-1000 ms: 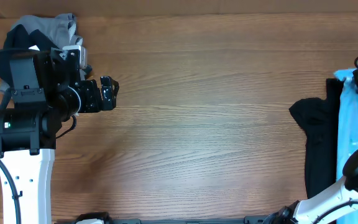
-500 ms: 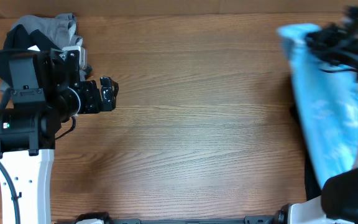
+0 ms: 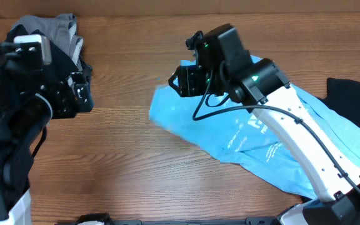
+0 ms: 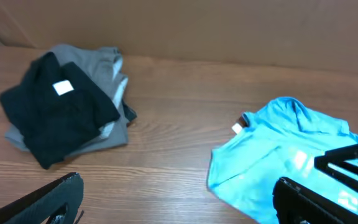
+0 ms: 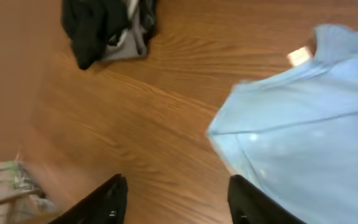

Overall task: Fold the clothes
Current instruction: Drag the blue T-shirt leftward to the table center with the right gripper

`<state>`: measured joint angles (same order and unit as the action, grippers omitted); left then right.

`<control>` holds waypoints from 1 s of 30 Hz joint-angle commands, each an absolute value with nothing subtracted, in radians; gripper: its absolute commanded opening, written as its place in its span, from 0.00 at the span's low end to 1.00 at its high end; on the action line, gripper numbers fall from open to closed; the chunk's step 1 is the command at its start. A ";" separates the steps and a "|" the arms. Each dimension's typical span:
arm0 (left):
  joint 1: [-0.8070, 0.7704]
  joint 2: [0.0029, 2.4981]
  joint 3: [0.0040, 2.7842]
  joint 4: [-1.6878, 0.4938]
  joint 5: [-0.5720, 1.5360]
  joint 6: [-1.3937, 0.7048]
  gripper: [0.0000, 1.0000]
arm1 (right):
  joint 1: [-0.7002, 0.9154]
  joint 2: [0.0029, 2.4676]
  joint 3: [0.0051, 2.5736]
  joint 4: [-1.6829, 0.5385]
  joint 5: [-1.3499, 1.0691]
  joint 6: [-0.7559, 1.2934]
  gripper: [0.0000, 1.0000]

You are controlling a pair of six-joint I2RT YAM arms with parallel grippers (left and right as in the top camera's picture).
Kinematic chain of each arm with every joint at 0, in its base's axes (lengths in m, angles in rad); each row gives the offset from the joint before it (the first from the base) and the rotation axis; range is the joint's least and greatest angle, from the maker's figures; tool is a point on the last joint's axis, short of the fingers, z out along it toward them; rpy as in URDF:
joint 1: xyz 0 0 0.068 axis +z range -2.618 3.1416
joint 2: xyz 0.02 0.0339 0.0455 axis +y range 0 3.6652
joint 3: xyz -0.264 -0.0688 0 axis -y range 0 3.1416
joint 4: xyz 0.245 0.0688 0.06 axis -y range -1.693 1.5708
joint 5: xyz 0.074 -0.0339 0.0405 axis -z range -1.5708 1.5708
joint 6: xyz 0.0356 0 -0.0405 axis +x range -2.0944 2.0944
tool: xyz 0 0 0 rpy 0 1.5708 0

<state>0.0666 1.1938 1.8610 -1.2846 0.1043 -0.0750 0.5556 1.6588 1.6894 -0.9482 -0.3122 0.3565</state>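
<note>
Wooden tabletop [image 3: 130, 162], brown board wall behind. Light blue T-shirt [image 3: 199, 128] lies rumpled mid-table with its white lettering [image 3: 245, 140] face up. The neck end, with a small label [image 4: 238, 128], points toward the left arm; the body runs off beneath the right arm. Not flat: edges are bunched, and the sleeves cannot be made out.

Right gripper [image 5: 178, 183] hovers high above the shirt's neck edge, fingers spread, nothing between them. Left gripper [image 4: 179, 190] sits well apart from the shirt on the neck side, fingers wide, also empty.

Beyond the neck end: stack of folded black and grey T-shirts [image 4: 61, 115]. At the opposite end, near the shirt's hem: loose black garment [image 3: 355, 94].

Judgement: the step in hand is spreading the shirt, with the folding proper not yet begun. To do it well:
- Each gripper takes one shoulder at the neck end.
- Pinch low against the wood so the cloth itself is caught, not only the label.
- Draw the shoulders apart until the neckline is taut, then drag so the hem trails out smooth.

Pulling from one side alone would likely bunch soft cotton further. Keep the shirt clear of the stack and the black garment.
</note>
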 commanded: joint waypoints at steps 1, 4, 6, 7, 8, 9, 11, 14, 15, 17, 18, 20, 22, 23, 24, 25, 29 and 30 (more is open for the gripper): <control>0.072 1.209 1.876 -1.310 0.072 -0.067 1.00 | 0.474 1.579 1.737 -0.960 -0.157 0.375 0.61; 0.060 1.234 1.874 -1.337 0.120 -0.067 1.00 | 0.388 1.544 1.782 -0.985 -0.158 0.374 0.63; 0.040 1.266 1.872 -1.354 0.160 -0.067 1.00 | 0.329 1.519 1.816 -1.004 -0.159 0.375 0.63; 0.022 1.288 1.870 -1.363 0.175 -0.067 1.00 | 0.301 1.506 1.834 -1.015 -0.159 0.374 0.63; 0.000 1.312 1.866 -1.370 0.182 -0.067 1.00 | 0.275 1.492 1.851 -1.026 -0.160 0.375 0.64; -0.026 1.338 1.860 -1.377 0.184 -0.067 1.00 | 0.252 1.479 1.867 -1.036 -0.162 0.375 0.65; -0.082 1.402 1.846 -1.378 0.184 -0.067 1.00 | 0.215 1.452 1.889 -1.054 -0.162 0.375 0.67; -0.163 1.521 1.830 -1.365 0.184 -0.067 1.00 | 0.175 1.409 1.901 -1.069 -0.162 0.375 0.70; -0.188 1.568 1.828 -1.361 0.184 -0.067 1.00 | 0.166 1.395 1.901 -1.073 -0.161 0.375 0.71; -0.223 1.658 1.828 -1.343 0.186 -0.069 1.00 | 0.152 1.374 1.901 -1.084 -0.161 0.377 0.73; -0.239 1.706 1.828 -1.331 0.191 -0.071 1.00 | 0.148 1.365 1.901 -1.092 -0.161 0.381 0.74; -0.258 1.795 1.828 -1.315 0.197 -0.067 1.00 | 0.142 1.354 1.901 -1.111 -0.161 0.394 0.75; -0.265 1.879 1.828 -1.307 0.208 -0.068 1.00 | 0.142 1.351 1.901 -1.131 -0.157 0.393 0.76; -0.267 1.921 1.828 -1.297 0.210 -0.068 1.00 | 0.142 1.351 1.900 -1.142 -0.157 0.393 0.76; -0.268 1.962 1.828 -1.292 0.203 -0.067 1.00 | 0.142 1.351 1.900 -1.154 -0.157 0.393 0.77; -0.268 2.000 1.828 -1.287 0.189 -0.068 1.00 | 0.142 1.352 1.900 -1.164 -0.157 0.393 0.76; -0.255 2.133 1.828 -1.250 0.182 -0.108 0.99 | 0.141 1.352 1.900 -1.188 -0.157 0.393 0.76; -0.254 2.163 1.828 -1.235 0.202 -0.109 0.96 | 0.141 1.352 1.900 -1.192 -0.157 0.393 0.76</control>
<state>-0.2657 2.0945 1.8351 -1.2541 0.1837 -0.0822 0.1501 1.3556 1.8835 -1.1900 -0.1673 0.3889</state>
